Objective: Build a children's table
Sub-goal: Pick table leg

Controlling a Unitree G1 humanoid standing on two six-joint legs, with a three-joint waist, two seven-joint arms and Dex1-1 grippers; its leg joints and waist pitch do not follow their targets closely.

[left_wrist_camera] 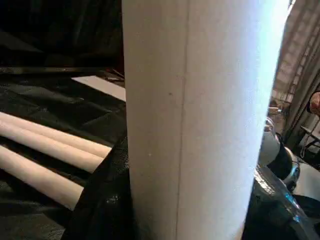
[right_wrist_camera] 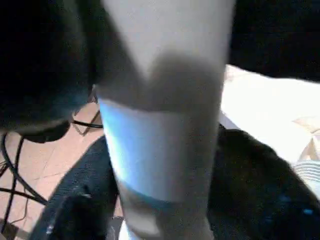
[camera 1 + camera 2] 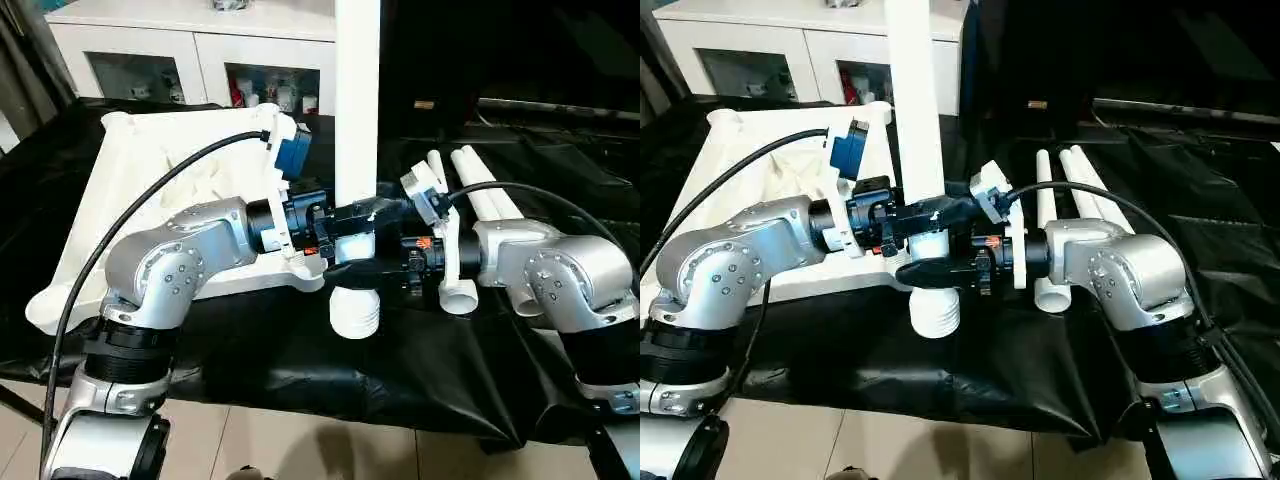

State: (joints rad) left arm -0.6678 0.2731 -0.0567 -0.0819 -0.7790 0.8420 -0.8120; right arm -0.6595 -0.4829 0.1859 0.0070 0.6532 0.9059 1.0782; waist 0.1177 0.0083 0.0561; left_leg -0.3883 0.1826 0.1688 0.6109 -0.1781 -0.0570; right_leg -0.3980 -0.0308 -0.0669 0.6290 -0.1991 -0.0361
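Inspection finding: one long white cylindrical plastic leg (image 3: 357, 110) stands upright, long axis vertical, threaded end (image 3: 355, 312) downward, above the near edge of the black-covered table (image 3: 300, 370). The left gripper (image 3: 330, 240) pinches it from the left. The right gripper (image 3: 940, 268) meets it from the right; whether its fingers clamp cannot be told.

The white ribbed rectangular plastic tabletop (image 3: 150, 190) lies underside up, left and far of the leg. Part of its right side is hidden behind the left wrist, so the left arm is judged nearer. Spare white legs (image 3: 490, 200) lie right.
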